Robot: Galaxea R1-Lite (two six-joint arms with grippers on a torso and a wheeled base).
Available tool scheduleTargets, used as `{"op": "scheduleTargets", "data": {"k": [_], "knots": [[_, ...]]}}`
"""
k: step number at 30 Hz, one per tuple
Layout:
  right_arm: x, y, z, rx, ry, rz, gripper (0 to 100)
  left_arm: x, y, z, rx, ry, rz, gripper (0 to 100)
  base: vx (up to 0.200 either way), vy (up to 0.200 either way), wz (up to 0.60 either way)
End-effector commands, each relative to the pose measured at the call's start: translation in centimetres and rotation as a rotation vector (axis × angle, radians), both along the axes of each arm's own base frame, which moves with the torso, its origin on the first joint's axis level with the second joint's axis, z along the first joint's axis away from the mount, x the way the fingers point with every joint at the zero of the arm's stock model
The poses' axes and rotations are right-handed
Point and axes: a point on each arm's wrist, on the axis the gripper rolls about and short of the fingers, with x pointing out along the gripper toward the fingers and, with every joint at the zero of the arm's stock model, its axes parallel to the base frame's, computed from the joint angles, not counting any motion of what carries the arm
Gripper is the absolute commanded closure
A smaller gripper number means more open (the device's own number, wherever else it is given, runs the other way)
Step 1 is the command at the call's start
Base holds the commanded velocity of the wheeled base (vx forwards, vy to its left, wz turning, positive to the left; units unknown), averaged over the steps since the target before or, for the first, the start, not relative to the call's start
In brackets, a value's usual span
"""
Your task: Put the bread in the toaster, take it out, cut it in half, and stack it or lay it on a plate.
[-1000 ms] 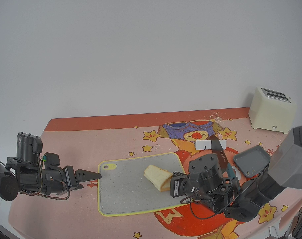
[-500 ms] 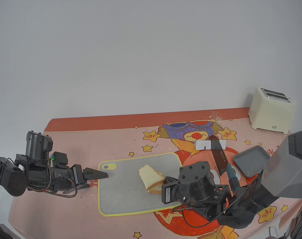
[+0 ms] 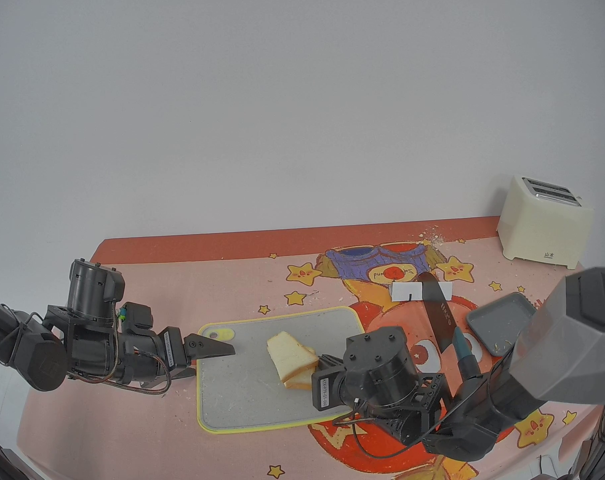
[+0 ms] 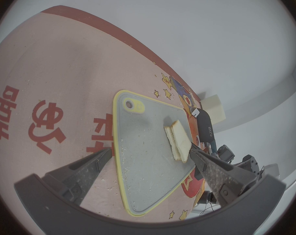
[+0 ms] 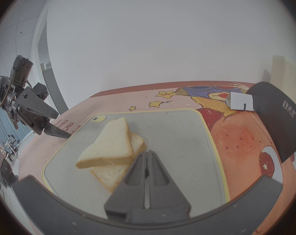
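Board edges: your cutting board [image 3: 242, 388] lay flat on the table [image 3: 156, 288], its yellow rim showing all round and its hole corner toward your left gripper [image 3: 217, 349].
Room on the left: you had bare board between the bread [image 3: 290, 360] and the left rim, then open tablecloth beyond it.
Room on the right: the knife [image 3: 442, 315] lay on the cloth just past the board's right rim, its blade tip by a small white card [image 3: 409, 291]. The plate [image 3: 499, 325] sat beyond the knife, and the toaster [image 3: 546, 221] stood in the far right corner, well apart.
Bread: two triangular halves lay stacked near the middle of the board, the top one shifted off the lower.
Right gripper [image 5: 146, 155]: your fingers were pressed together with nothing between them, their tips touching the near edge of the stack, low over the board.
Left gripper: your fingers were spread wide and empty, hovering at the board's left rim near the hole. The bread lay across the board from them, apart.
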Motion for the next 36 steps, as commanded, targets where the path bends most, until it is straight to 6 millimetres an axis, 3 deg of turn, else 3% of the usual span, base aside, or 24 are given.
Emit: {"op": "scheduleTargets", "data": {"k": [1, 14, 24, 36], "knots": [[0.4, 0.0, 0.1, 0.004, -0.004, -0.011, 100, 0.1, -0.1, -0.4, 0.006, 0.021, -0.001, 0, 0.0, 0.0, 0.0], [0.8, 1.7, -0.8, 0.002, -0.011, 0.014, 100, 0.3, -0.1, -0.8, 0.008, 0.032, -0.002, 0, 0.0, 0.0, 0.0], [-0.4, 4.2, -1.5, 0.008, -0.019, 0.079, 100, -0.1, -0.2, -0.9, -0.03, 0.079, 0.001, 0, 0.0, 0.0, 0.0], [-1.1, 5.4, -1.9, 0.012, -0.021, 0.114, 100, -1.4, -0.1, -1.5, -0.025, 0.115, -0.009, 0, 0.0, 0.0, 0.0]]}}
